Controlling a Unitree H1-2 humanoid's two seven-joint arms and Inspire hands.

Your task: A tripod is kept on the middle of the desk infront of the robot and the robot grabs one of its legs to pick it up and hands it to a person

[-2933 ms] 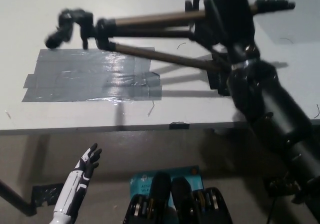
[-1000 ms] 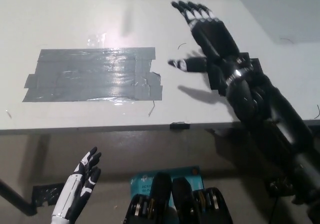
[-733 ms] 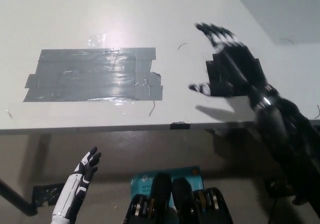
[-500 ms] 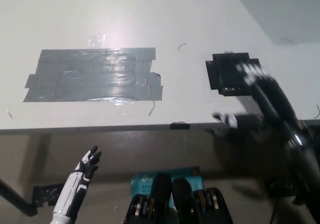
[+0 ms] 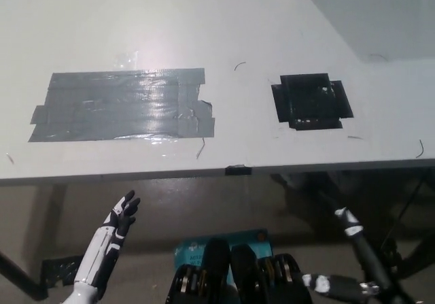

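- White desk (image 5: 204, 18) filled the upper part of the head view, with a dim floor showing below its front edge.
- Two marks lay on the desk: a wide grey tape patch (image 5: 122, 105) toward the robot's left and a smaller black tape patch (image 5: 311, 101) toward its right, well apart from each other.
- No tripod was anywhere in view: not on the desk, not in either hand. No person showed in the picture either.
- With the tripod out of sight, nothing could be said of its colour, its legs or how it was folded.
- Judging from the task alone, a tripod would likely handle as a stiff, long load. Its legs would be hard tubes that do not give under the fingers, and its head end would be the heavier.
- A sound hold would probably be around one leg, fairly near the head, so that the weight would not swing the far end down. A smooth tube could also turn in the grip.
- The white left hand (image 5: 117, 224) rested low at the robot's left, below the desk edge, its fingers spread and holding nothing.
- The black right hand (image 5: 360, 249) hung low at the robot's right, under the desk edge, dark against the floor. Its pale tips stood apart and it carried nothing.
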